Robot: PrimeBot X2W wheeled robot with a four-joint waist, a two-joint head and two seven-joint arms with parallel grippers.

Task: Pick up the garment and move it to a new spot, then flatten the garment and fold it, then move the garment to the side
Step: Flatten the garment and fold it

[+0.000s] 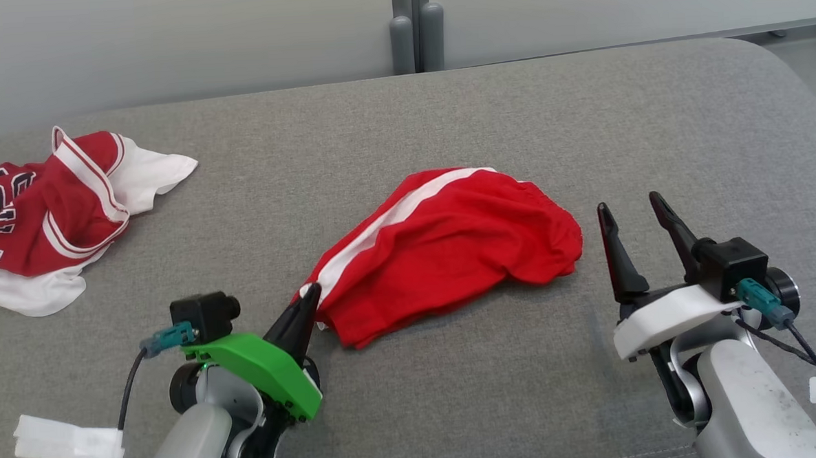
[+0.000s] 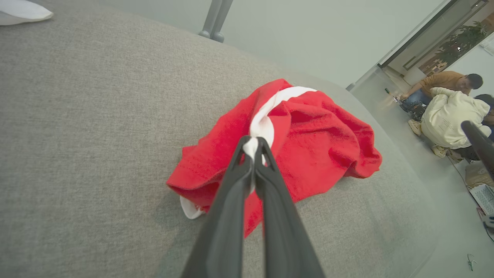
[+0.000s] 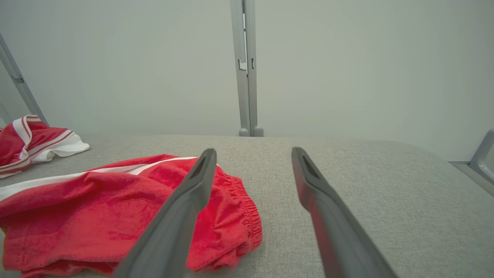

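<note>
**Item: garment** (image 1: 450, 248) (image 2: 308, 146) (image 3: 96, 216). Red shorts with a white side stripe (image 1: 394, 219) and a gathered elastic waistband. Condition: crumpled, bunched in a loose heap. Location: lying near the middle of the desk (image 1: 513, 114), a grey fabric-covered top with a rounded far right corner.

**Left end effector** (image 1: 312, 289) (image 2: 252, 141). Green-mounted. Fingers pressed together, clamped on the garment's near left corner at the end of the white stripe. In the left wrist view a small fold of white cloth is pinched between the tips. The rest of the garment trails away from the tips and lies on the desk.

**Right end effector** (image 1: 630, 204) (image 3: 253, 151). White-mounted. Fingers spread wide apart, holding nothing. It stands just right of the garment's waistband end, apart from the cloth. In the right wrist view its left finger overlaps the waistband edge, while the right finger lies over bare desk.

**Jersey** (image 1: 42, 217) (image 3: 34, 139). Second piece of clothing, red and white with striped trim and dark lettering. Crumpled at the desk's far left, well apart from the garment.

**Surroundings.** Grey double post (image 1: 413, 29) (image 3: 247, 69) standing behind the desk against a pale wall. Two people (image 2: 447, 116) crouched on the floor beyond the desk, seen in the left wrist view.
</note>
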